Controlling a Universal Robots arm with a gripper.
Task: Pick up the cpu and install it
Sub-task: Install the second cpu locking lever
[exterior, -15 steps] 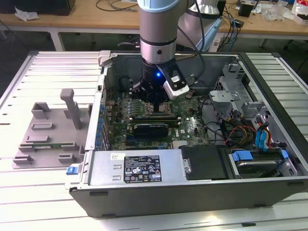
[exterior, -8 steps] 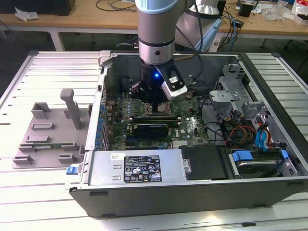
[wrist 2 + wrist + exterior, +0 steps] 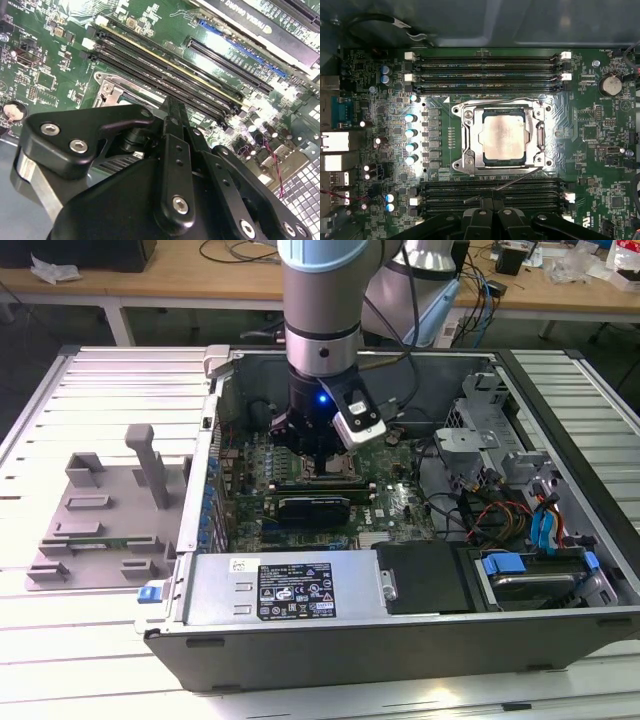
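Now the flat silver-grey square cpu (image 3: pixel 504 136) is sitting in the metal-framed socket (image 3: pixel 468 131) of the green motherboard (image 3: pixel 600 145); the black gripper (image 3: pixel 493 201) is hovering nearby, its fingers together

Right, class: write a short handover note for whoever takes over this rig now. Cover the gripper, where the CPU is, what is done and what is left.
Gripper: inside the open computer case, low over the motherboard. It is shut; nothing shows in its grasp.
The cpu: lying flat in the socket, silver top up, metal frame around it, memory slots on two sides.
Done: cpu appears placed in the socket.
Left: confirm it sits flush. Whether the thin retention lever beside the socket is latched cannot be told.
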